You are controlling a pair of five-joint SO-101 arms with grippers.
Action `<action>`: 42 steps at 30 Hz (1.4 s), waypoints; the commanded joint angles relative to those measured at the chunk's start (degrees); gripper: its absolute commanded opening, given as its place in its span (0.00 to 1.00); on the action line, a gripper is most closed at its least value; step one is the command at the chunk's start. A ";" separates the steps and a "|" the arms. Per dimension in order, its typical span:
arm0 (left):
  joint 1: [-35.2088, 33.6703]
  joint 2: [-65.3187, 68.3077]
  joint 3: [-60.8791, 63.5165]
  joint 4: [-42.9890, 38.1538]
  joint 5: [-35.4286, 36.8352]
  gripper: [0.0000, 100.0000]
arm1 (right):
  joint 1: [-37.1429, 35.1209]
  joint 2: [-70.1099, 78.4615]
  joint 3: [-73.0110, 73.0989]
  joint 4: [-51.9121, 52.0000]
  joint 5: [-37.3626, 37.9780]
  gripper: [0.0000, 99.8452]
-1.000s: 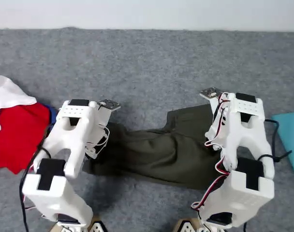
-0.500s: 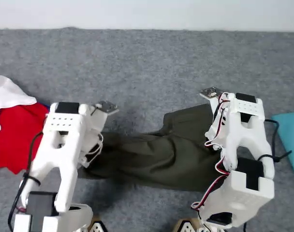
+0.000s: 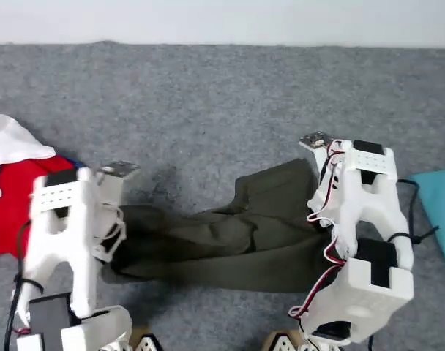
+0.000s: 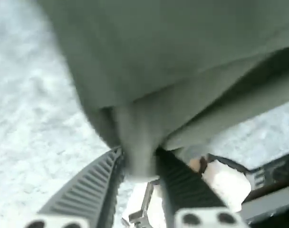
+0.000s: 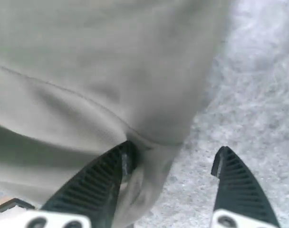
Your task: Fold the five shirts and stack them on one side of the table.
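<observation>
**High view.** Olive shirt [image 3: 237, 245] lies rumpled on the table [image 3: 208, 110] toward 6 o'clock. It is drawn into a long creased band between the left arm [image 3: 65, 227] at 8 o'clock and the right arm [image 3: 358, 212] at 4 o'clock. Red shirt [image 3: 21, 201] is at the 9 o'clock edge, with the white shirt [image 3: 10, 142] heaped just beyond it toward 10 o'clock. Teal shirt [image 3: 438, 212] is at the 3 o'clock edge. None of the three touches the olive one.

**Left wrist view.** Left gripper [image 4: 137, 159]: the fingers [image 4: 99, 185] are pressed together on a bunched fold of olive cloth. The pinch looks several layers thick, not a single hem.

**Right wrist view.** Right gripper [image 5: 173, 159]: the fingers [image 5: 94, 183] are spread wide. One lies against the shirt's edge, the other over bare table. Cloth hangs into the gap but is not clamped.

**Handling (judgement).**
- The garment is light, soft and entirely limp. It holds no shape of its own and sags wherever it is unsupported.
- It is not fragile.
- The table's nap looks grippy, so the cloth will likely drag and bunch rather than slide.
- Best holds are the corners of the hem or the shoulders, one per gripper, taken at the edge so the panel stays taut between them.
- A mid-panel pinch only gathers more wrinkles.
</observation>
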 commanded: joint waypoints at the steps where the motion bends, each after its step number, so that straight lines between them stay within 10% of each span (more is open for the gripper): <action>1: -7.03 -0.97 -5.67 -0.35 2.11 0.20 | -1.71 -3.56 -4.66 1.89 0.53 0.28; 22: -16.26 -1.05 -16.48 7.21 -0.35 0.20 | -12.53 17.19 -31.38 1.98 0.62 0.45; 36: -17.67 -0.97 -16.31 7.21 0.00 0.14 | -14.46 39.25 -54.86 8.48 0.62 0.01; 42: -17.67 -0.88 -16.31 7.21 0.00 0.13 | -11.12 38.02 -57.49 8.57 2.99 0.01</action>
